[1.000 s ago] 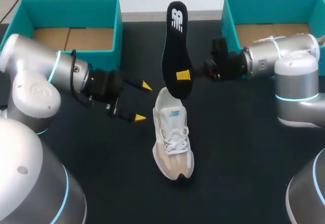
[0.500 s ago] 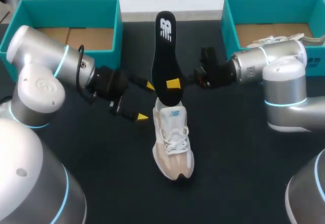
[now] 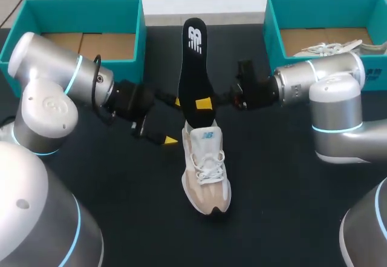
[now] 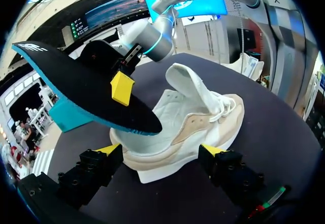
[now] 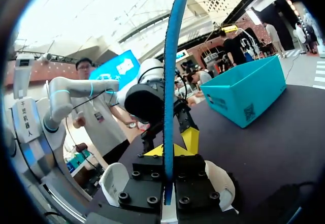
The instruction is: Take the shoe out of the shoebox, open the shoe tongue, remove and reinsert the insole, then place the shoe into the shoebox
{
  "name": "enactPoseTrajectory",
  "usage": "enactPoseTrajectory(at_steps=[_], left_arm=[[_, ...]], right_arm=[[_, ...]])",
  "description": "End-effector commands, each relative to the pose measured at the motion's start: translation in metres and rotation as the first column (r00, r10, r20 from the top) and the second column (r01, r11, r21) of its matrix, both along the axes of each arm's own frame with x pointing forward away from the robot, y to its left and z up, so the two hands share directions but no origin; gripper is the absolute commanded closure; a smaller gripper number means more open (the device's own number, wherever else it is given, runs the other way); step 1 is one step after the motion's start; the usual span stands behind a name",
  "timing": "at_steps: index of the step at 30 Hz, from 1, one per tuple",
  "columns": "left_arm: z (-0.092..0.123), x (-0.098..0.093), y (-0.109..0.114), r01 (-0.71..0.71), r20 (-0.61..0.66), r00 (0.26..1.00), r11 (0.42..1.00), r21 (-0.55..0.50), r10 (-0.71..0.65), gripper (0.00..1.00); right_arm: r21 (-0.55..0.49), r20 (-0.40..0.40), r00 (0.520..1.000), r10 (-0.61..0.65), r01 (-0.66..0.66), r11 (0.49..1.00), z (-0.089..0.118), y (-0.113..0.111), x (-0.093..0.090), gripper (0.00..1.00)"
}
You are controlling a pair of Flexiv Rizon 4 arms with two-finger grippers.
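Observation:
The beige and white shoe (image 3: pixel 207 170) stands on the black table, toe toward the near edge, tongue pulled up. My right gripper (image 3: pixel 204 103) is shut on the black insole (image 3: pixel 192 67). It holds the insole steeply tilted, with the lower end at the shoe's heel opening. In the right wrist view the insole (image 5: pixel 170 82) stands edge-on between my right gripper's (image 5: pixel 169 176) fingers, above the shoe (image 5: pixel 115 181). My left gripper (image 3: pixel 172 121) is open just left of the heel. In the left wrist view the shoe (image 4: pixel 193 127) lies just ahead of my left gripper (image 4: pixel 161 150), under the insole (image 4: pixel 86 92).
A teal shoebox (image 3: pixel 91 13) stands at the back left. A second teal box (image 3: pixel 272 19) at the back right holds another white shoe (image 3: pixel 329 48). Bare black tabletop (image 3: pixel 284 188) lies around the shoe's front and sides.
My right gripper has carried the insole left and down, bringing its lower end to the shoe's heel opening. My left arm has stayed almost still.

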State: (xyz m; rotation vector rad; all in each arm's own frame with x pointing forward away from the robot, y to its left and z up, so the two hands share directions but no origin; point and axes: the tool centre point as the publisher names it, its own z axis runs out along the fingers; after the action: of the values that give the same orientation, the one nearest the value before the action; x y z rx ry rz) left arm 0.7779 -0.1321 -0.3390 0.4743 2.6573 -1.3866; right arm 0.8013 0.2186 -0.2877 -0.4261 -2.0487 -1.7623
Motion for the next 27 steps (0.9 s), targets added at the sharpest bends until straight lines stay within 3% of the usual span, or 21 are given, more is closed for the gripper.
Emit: enactPoseTrajectory(at_steps=[1, 17, 27], left_arm=[[0.000, -0.001, 0.000, -0.001, 0.001, 1.000, 1.000, 0.003, 0.001, 0.00], [0.000, -0.001, 0.000, -0.001, 0.001, 1.000, 1.000, 0.003, 0.001, 0.00], [0.000, -0.001, 0.000, -0.001, 0.001, 1.000, 1.000, 0.003, 0.001, 0.00]], right_arm=[[-0.003, 0.000, 1.000, -0.004, 0.004, 1.000, 0.000, 0.000, -0.001, 1.00], [0.004, 0.014, 1.000, -0.017, 0.017, 1.000, -0.019, 0.005, -0.002, 1.00], [-0.013, 0.027, 0.999, -0.017, 0.017, 1.000, -0.040, -0.004, -0.005, 1.00]])
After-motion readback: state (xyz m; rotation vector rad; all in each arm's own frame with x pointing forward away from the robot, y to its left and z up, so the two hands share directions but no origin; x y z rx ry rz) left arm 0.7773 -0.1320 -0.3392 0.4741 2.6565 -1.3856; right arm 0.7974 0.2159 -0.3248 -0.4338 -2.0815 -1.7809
